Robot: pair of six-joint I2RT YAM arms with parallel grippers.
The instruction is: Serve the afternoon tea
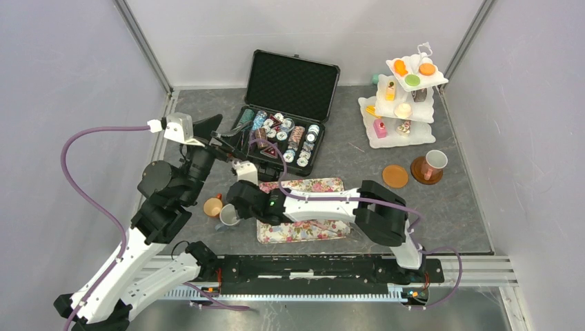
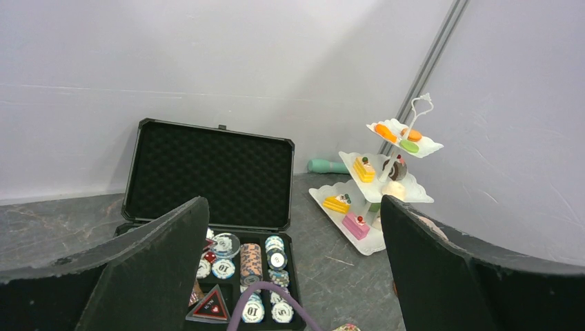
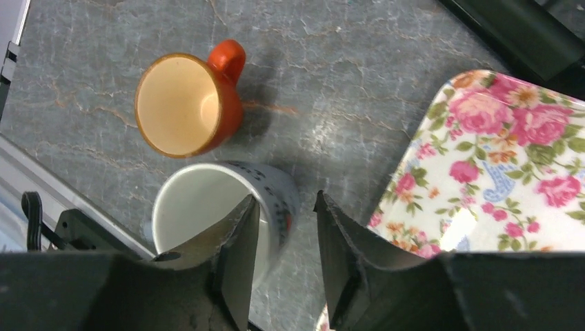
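The grey-white mug (image 3: 200,207) stands mouth up on the table, low and left of centre in the right wrist view. The orange mug (image 3: 186,103) is just above it in the frame, very close, though I can't say whether they touch.

What matters for the next move is the mug's right-hand wall. It runs up between the fingers of the right gripper (image 3: 286,200), with one finger dipped inside the mouth and the other outside. The jaws are drawn in narrow around that wall, but a sliver of table shows by the outer finger, so I can't tell whether they are pinching it. No handle shows from here.

The flowered tray (image 3: 497,138) lies to the right of the frame, near the mug. I'd guess the mug is bound for it, which would mean a straight lift and a short carry that way.

The right arm is plainly the nearer one. The left gripper (image 2: 293,203) hangs spread wide and empty toward the poker chip case (image 1: 286,134), well apart from the mugs.

From above, the wrist hides the fingertips, and only the wrist camera shows them astride the wall. The top view alone shows the third mug (image 1: 433,164) at right; the tiered stand (image 1: 403,103) of cakes at upper right shows in the left wrist view too.
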